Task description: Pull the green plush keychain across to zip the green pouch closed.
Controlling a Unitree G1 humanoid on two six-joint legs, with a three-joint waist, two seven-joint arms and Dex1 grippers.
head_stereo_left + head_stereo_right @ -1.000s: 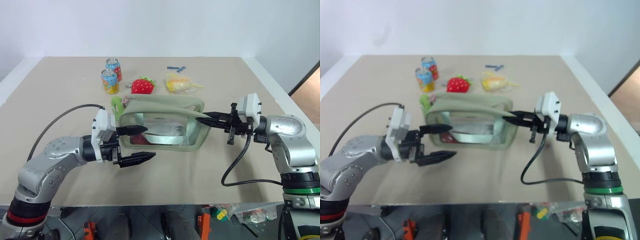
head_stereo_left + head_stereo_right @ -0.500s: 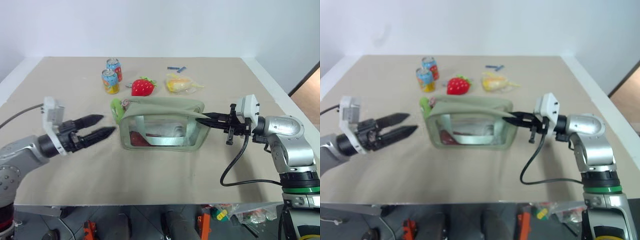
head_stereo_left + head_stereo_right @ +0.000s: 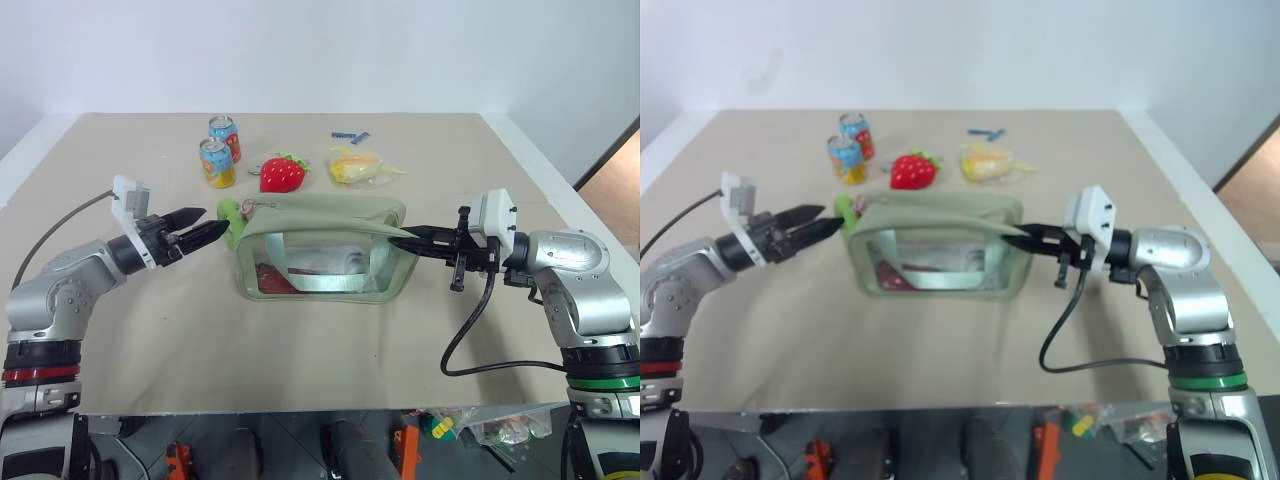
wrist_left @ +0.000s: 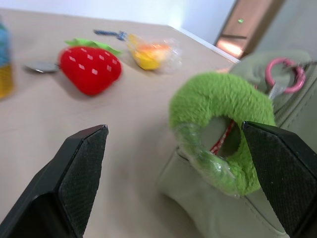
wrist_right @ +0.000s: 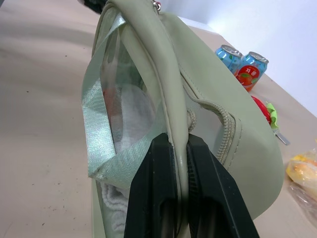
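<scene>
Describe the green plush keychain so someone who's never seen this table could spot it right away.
Find the green pouch, the biggest item, mid-table. At its end nearest the open left gripper hangs the green plush keychain, a fuzzy lime ring by a pink clip. The strawberry plush behind is red.

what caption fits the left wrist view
Open left gripper lined up on the green plush keychain at the green pouch corner.

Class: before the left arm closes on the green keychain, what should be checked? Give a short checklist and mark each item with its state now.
1. Right gripper shut on the pouch end: ok.
2. Left gripper jaws open: ok.
3. Keychain between the left jaws: ok, though not yet gripped.
4. Keychain at the pouch's left end, ready to pull across: ok.
5. Strawberry and cans clear of the pouch: ok.
</scene>
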